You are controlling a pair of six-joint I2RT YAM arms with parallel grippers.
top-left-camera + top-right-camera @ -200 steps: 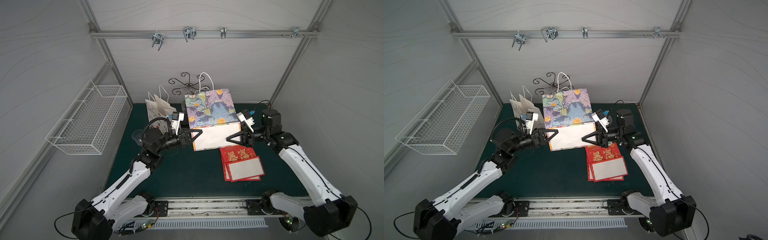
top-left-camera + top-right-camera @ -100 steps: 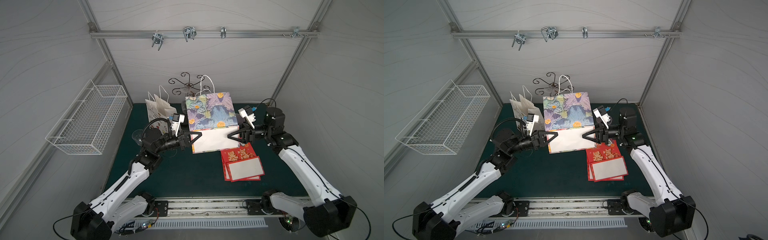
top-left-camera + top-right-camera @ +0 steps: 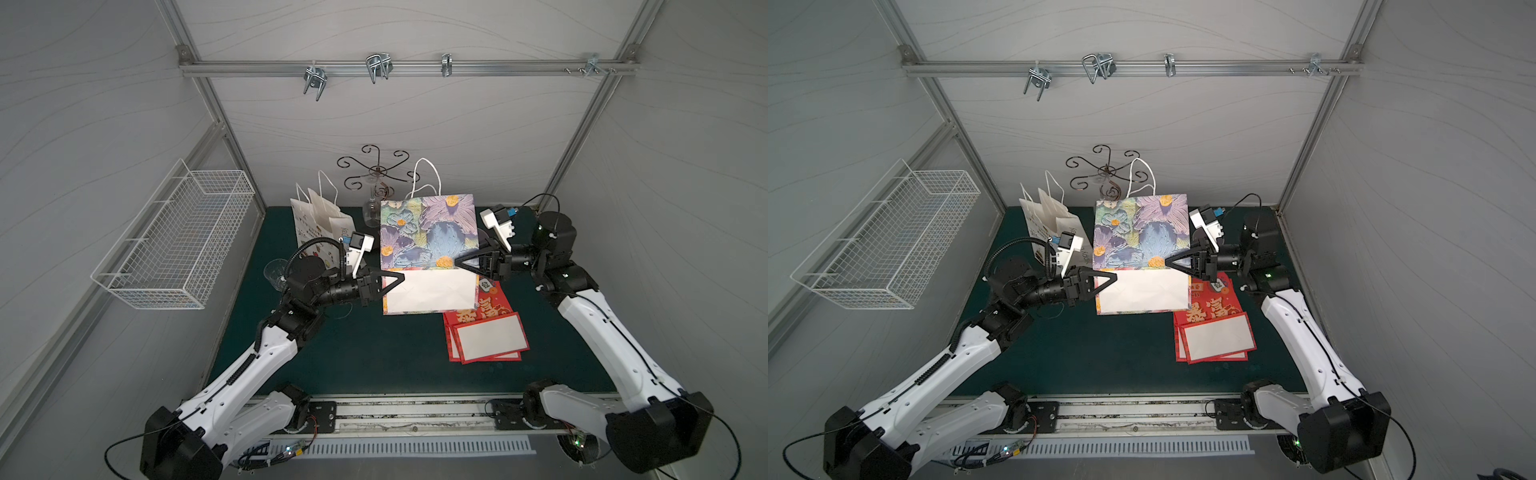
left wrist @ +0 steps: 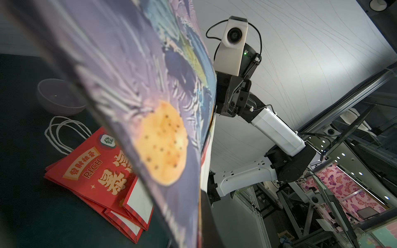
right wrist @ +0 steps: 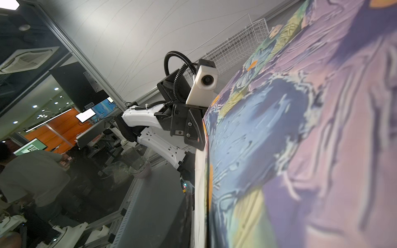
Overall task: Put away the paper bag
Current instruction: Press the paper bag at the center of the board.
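Note:
The paper bag [image 3: 428, 232] [image 3: 1138, 237] has a purple and blue flower print, white cord handles and a white bottom flap. It hangs flattened above the green mat between both arms. My left gripper [image 3: 401, 275] [image 3: 1113, 272] is shut on its left edge at the fold. My right gripper [image 3: 458, 262] [image 3: 1168, 261] is part open at the right edge, a little higher. In the left wrist view the bag's printed face [image 4: 150, 96] fills the middle. In the right wrist view that face [image 5: 300, 128] covers the right half, with one dark finger [image 5: 171, 214] against the white side.
Two flat red bags [image 3: 482, 328] lie on the mat under the right arm. White paper bags [image 3: 320, 224] stand at the back left, beside a curled metal stand [image 3: 376, 172]. A glass [image 3: 276, 274] sits by the left arm. A wire basket [image 3: 178, 245] hangs on the left wall; hooks [image 3: 376, 68] hang overhead.
The bag has come slightly down and toward the front. My left gripper moved a little nearer with it. My right gripper shifted slightly back and opened a little wider at the edge.

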